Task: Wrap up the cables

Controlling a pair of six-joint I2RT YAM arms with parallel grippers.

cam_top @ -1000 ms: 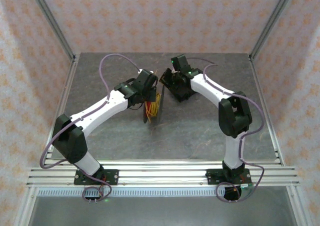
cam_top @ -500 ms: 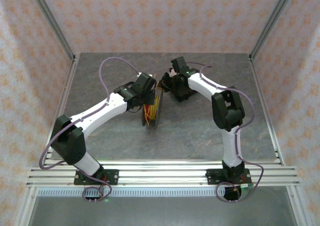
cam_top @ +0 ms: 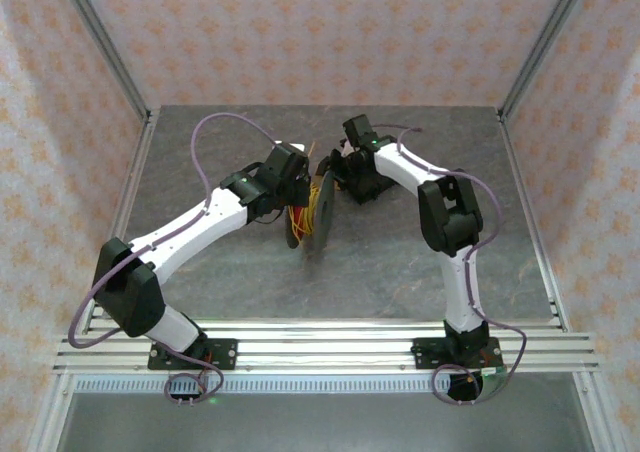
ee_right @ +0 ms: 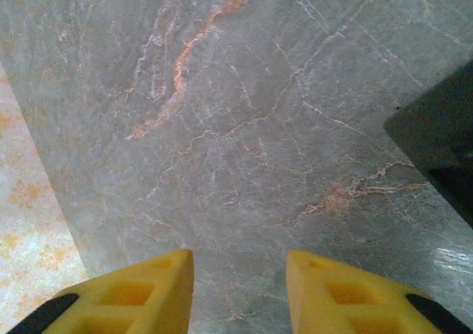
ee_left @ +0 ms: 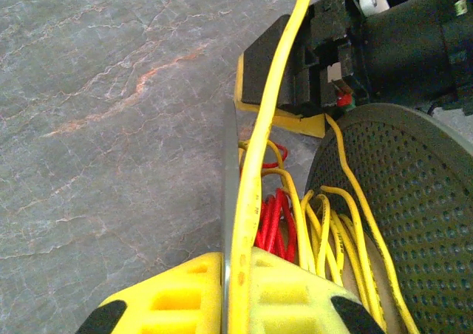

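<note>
Two claws meet mid-way across the tabletop (cam_top: 400, 262). Left gripper (ee_left: 235, 267) pinches shut on one yellow strand of the cables (ee_left: 275, 219), coils bunched beside a perforated disc (ee_left: 414, 201). Beyond, right gripper (ee_right: 240, 264) gapes empty; unguided, the strand could slip and uncoil.

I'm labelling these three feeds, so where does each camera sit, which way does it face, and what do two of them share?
Top external: above and behind the bases, looking down on the grey marbled table; the white left arm and right arm show.
Left wrist: on the left arm, looking along its yellow left fingers, shut on the thin yellow cables beside a dark perforated disc.
Right wrist: looking down past the parted yellow right fingers at the table.
Shared: top and left wrist both show cables and disc.
</note>
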